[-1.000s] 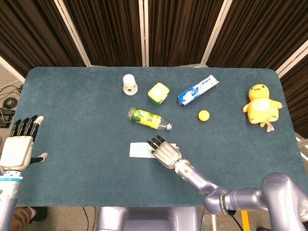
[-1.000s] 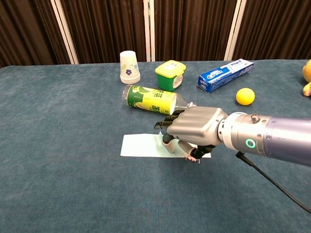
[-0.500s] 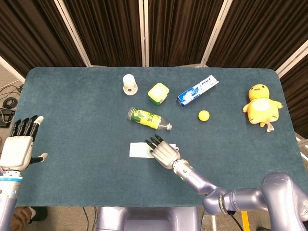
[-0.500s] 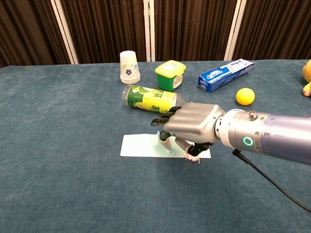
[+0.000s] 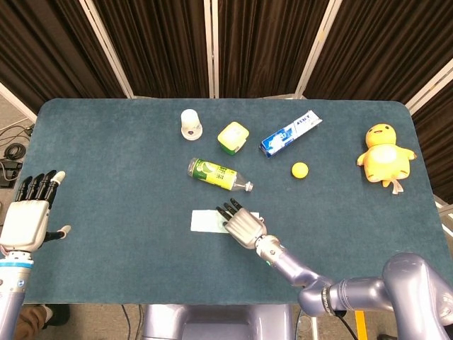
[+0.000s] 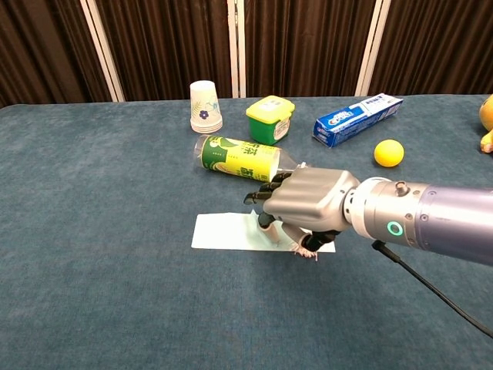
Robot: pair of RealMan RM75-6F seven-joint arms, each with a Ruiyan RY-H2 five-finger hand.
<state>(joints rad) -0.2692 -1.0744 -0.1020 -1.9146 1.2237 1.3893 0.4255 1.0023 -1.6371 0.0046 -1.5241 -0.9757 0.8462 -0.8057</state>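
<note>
The teal cloth-covered counter (image 5: 106, 156) carries everything. The right hand (image 6: 308, 204) lies palm-down on a flat pale-green paper sheet (image 6: 223, 230), fingers curled onto it, seemingly pinning it rather than lifting. The left hand (image 5: 30, 216) hangs open, fingers apart, above the counter's edge. A green-labelled plastic bottle (image 6: 240, 158) lies on its side just beyond.

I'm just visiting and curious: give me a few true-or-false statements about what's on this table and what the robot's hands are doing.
1. The green-labelled bottle lies on its side. True.
2. The right hand is over the pale flat sheet. True.
3. The left hand holds the paper cup. False: it holds nothing, fingers apart, at the table's left edge.
4. The yellow ball sits inside the cup. False: it lies on the cloth near the toothpaste box.
5. A yellow plush chick sits at the far right. True.
</note>
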